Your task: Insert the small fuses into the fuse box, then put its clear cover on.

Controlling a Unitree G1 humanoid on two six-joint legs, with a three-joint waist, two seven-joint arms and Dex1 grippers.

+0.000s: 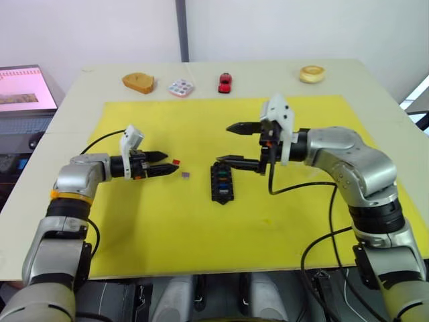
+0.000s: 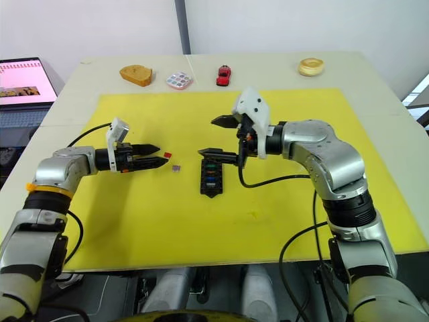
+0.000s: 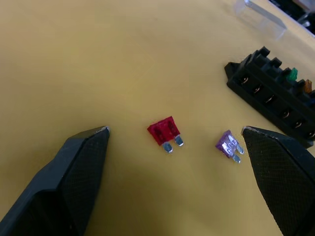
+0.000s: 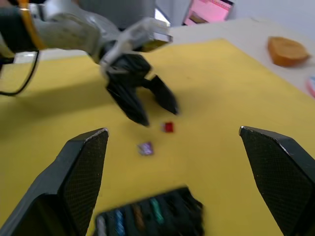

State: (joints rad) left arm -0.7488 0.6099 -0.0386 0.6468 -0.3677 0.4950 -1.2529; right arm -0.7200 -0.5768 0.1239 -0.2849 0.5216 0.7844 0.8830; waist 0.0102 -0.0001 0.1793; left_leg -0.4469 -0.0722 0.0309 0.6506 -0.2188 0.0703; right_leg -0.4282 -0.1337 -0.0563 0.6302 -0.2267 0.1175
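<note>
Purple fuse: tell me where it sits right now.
The small purple translucent blade fuse lies loose on the yellow mat, between the red fuse and the black fuse box, just ahead of the left end effector.

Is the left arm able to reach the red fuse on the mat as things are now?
Probably yes. The left gripper is open, and the red fuse lies flat on the yellow mat between its jaws, with bare mat around it. The purple fuse lies apart, nearer the fuse box.
</note>
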